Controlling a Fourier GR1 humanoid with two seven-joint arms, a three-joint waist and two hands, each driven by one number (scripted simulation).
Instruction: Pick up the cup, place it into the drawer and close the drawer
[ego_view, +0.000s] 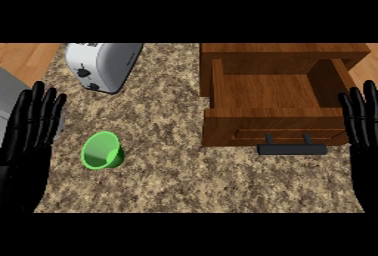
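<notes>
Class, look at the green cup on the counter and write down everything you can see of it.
The green cup is bright, smooth and plastic-looking, with no handle showing. It sits on the speckled counter, its open mouth turned up toward the view, and nothing shows inside. It lies at the left, below the toaster and well left of the open wooden drawer. No hand touches it.

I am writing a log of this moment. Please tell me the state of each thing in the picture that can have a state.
Drawer: pulled open, nothing inside that shows.
Cup: standing upright on the counter, mouth showing, not held.
Toaster: standing on the counter, untouched.
Left hand: open, fingers straight, resting at the left edge, holding nothing.
Right hand: open, fingers straight, resting at the right edge, holding nothing.
</notes>
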